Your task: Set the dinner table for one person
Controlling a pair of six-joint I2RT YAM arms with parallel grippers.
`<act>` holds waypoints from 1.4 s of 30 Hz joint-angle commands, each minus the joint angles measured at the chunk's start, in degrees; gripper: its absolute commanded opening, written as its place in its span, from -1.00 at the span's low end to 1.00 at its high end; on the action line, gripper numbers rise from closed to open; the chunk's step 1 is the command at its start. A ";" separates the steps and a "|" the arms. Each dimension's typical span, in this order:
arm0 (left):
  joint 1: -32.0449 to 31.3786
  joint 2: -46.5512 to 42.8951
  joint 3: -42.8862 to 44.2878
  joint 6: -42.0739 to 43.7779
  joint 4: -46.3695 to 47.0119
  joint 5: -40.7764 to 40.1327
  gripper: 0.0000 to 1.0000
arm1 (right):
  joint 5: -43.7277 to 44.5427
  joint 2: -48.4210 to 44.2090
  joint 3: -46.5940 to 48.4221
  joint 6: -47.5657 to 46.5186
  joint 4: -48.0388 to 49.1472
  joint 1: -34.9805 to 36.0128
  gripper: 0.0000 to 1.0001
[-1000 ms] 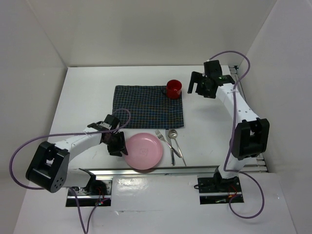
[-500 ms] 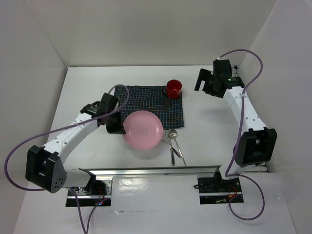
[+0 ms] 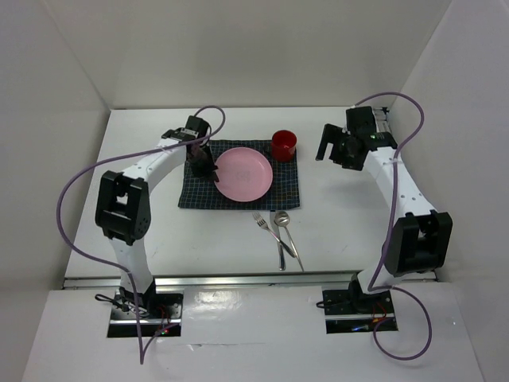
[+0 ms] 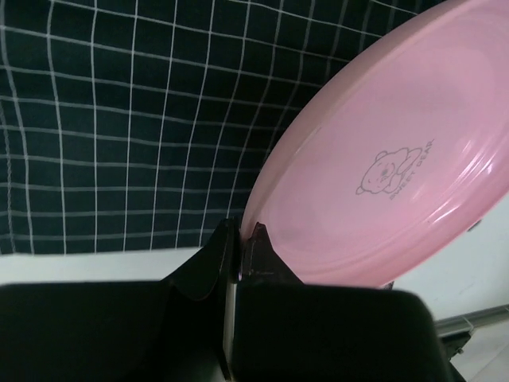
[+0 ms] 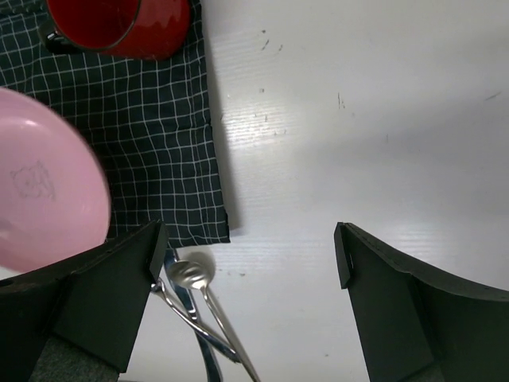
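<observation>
Left claw (image 4: 242, 247) is clamped on the near-left rim of the pink plate (image 3: 245, 173), at about 9 o'clock on the plate in the overhead view. It holds the plate tilted over the navy checked placemat (image 3: 199, 195); I cannot tell whether the low edge touches the cloth. The white worktop (image 3: 143, 231) lies under everything, with the placemat toward 12 o'clock on it. The likeliest trouble, as I judge it, is this thin one-sided pinch. The plate could pivot or slip out, and letting go while it is tilted could make it slide or clatter off centre. Pushing it down at an angle could also rumple the cloth. The red mug (image 3: 284, 144) stands just beside the plate at 1 o'clock, so any drift that way risks a knock. The fork (image 3: 269, 229) and spoon (image 3: 285, 227) lie touching or crossed at 5 o'clock, off the placemat, so lifting one may drag the other. Right claw (image 5: 246, 231) hangs wide open and empty at 3 o'clock from the mug, over bare worktop, and a careless reach inward could clip the mug.
</observation>
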 commanded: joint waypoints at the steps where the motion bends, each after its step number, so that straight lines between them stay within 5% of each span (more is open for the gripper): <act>1: 0.30 3.14 3.38 -1.41 2.96 2.20 -1.00 | -0.35 -3.59 -0.90 -0.69 -1.79 0.00 0.97; 12: 1.35 8.60 4.70 -2.54 4.71 1.58 -1.00 | -4.99 -5.69 -6.78 -1.84 -3.11 2.19 0.91; 20: 2.40 10.79 3.37 -1.76 6.56 2.81 -1.00 | -4.30 -4.12 -15.22 3.08 -0.92 19.22 0.71; 23: 2.40 12.11 4.34 -0.44 5.15 3.43 -0.64 | -1.76 -2.72 -16.46 5.09 -0.91 23.63 0.49; 24: 2.40 12.11 4.34 -0.44 5.15 2.90 -0.22 | -0.97 -2.71 -17.33 5.10 -0.91 24.16 0.34; 28: 2.40 10.63 2.76 0.79 5.68 2.37 0.10 | -1.66 -1.66 -20.41 5.63 0.84 24.87 0.11; 29: 2.40 10.62 2.76 1.31 5.68 1.85 0.38 | -1.66 -1.66 -21.11 6.15 1.54 25.39 0.04; 42: 1.35 -5.01 1.54 3.08 0.06 -0.80 0.44 | -0.26 4.84 -26.47 7.21 4.35 28.48 -0.01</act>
